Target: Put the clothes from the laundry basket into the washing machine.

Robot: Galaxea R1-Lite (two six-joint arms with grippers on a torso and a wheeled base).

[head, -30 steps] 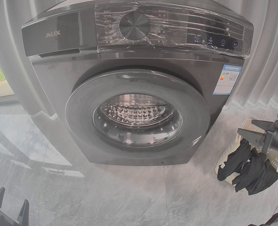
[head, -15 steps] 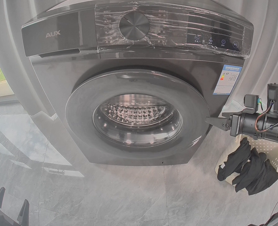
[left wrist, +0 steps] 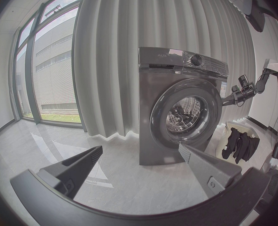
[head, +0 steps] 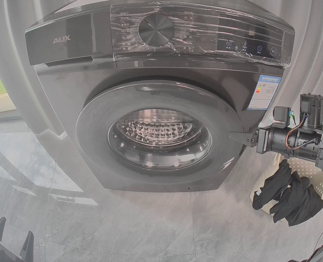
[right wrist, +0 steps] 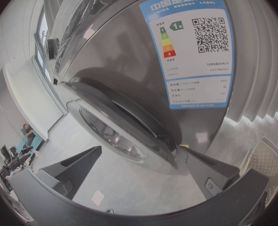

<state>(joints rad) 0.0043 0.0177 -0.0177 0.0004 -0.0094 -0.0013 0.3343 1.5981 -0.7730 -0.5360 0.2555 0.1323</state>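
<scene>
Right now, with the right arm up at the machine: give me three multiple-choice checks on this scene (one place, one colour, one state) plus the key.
1. Where is the laundry basket relative to the washing machine?
A. On top of it
B. On the floor, to the robot's right of it
C. Inside it

2. What colour are the clothes draped over the basket?
A. White
B. Red
C. Black

3. The machine's door is:
A. Shut
B. Swung wide open
C. Taken off

Key:
1 B, the basket stands on the floor by the machine's right corner.
2 C, black garments hang over its rim.
3 A, the door sits flush in the front, with the open right claw at its right edge.
</scene>
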